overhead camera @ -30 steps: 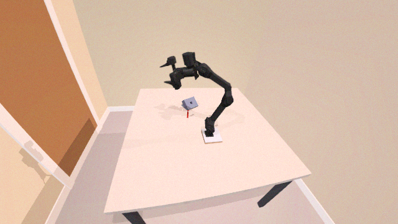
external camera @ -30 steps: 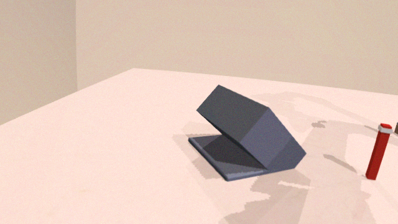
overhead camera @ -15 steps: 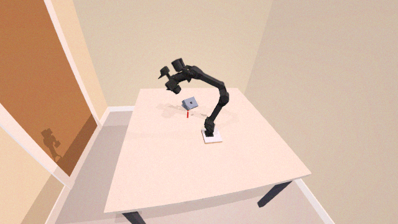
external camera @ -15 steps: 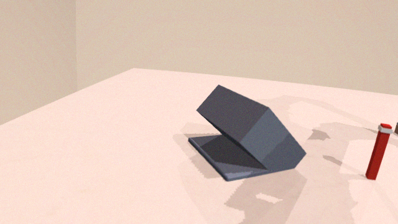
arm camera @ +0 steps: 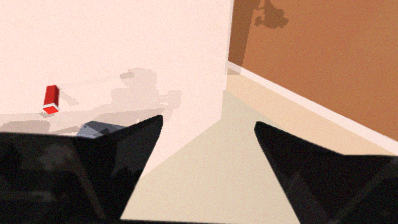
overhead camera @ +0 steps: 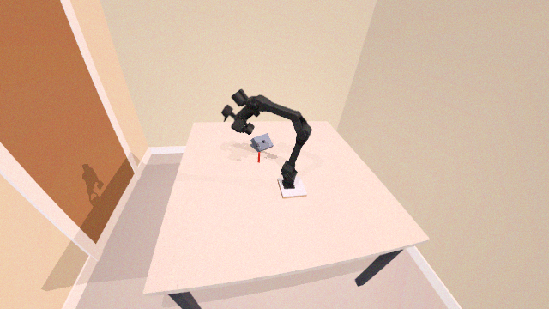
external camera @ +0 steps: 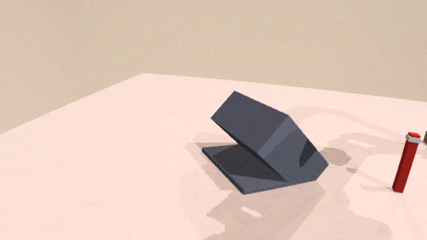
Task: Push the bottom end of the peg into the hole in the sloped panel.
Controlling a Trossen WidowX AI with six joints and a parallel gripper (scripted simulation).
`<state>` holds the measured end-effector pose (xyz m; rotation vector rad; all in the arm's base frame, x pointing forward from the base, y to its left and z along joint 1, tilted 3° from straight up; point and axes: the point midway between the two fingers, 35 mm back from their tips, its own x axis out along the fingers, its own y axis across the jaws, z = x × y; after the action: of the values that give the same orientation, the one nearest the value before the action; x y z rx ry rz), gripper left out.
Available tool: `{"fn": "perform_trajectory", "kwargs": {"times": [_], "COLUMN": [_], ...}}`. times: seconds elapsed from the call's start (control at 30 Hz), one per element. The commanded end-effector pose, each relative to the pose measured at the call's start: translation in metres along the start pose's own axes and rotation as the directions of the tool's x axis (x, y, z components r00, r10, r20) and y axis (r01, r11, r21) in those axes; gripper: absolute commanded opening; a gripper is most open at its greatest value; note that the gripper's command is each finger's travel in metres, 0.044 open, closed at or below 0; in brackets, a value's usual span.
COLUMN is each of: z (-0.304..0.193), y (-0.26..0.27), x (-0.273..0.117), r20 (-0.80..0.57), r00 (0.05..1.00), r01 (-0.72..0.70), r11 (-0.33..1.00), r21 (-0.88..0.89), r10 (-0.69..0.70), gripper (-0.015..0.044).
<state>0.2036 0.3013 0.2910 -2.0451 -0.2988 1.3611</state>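
Observation:
A red square-sided peg (overhead camera: 259,158) (external camera: 405,167) (arm camera: 51,95) with a pale band near its top stands upright on the table. The grey sloped panel (overhead camera: 268,138) (external camera: 250,117) (arm camera: 92,130) stands just beyond it. The panel's dark hole (overhead camera: 263,142) shows in the top view; its shape is too small to tell. In the exterior view the panel's face with the hole is turned away. My gripper (overhead camera: 232,124) (arm camera: 209,122) is open and empty, high above the table, to the left of the panel in the top view. In the wrist view the left finger partly hides the panel.
The arm's white base plate (overhead camera: 296,192) sits on the table (overhead camera: 240,232), nearer the front than the peg. The table's edge shows in the wrist view, with the walls and a brown door (overhead camera: 39,64) (arm camera: 320,60) beyond. Arm shadows fall around the peg and panel.

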Motion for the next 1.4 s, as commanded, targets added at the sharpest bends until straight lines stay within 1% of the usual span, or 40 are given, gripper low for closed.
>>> {"fn": "perform_trajectory", "kwargs": {"times": [0.0, 0.4, 0.8, 1.2, 1.37], "z": [-0.008, -0.034, -0.054, -0.061, -0.061], "y": [0.019, 0.084, 0.152, 0.219, 0.227], "x": [0.016, 0.052, 0.073, 0.079, 0.079], "r20": [0.006, 0.038, 0.118, 0.245, 0.262], "r00": [0.997, 0.952, 0.863, 0.743, 0.728], "r01": [-0.078, -0.3, -0.476, -0.598, -0.608], "r11": [0.997, 0.95, 0.87, 0.782, 0.773], "r21": [-0.027, -0.083, -0.13, -0.175, -0.18], "r10": [0.079, 0.304, 0.49, 0.623, 0.634], "gripper": [0.044, 0.044, 0.044, 0.044, 0.044]}}
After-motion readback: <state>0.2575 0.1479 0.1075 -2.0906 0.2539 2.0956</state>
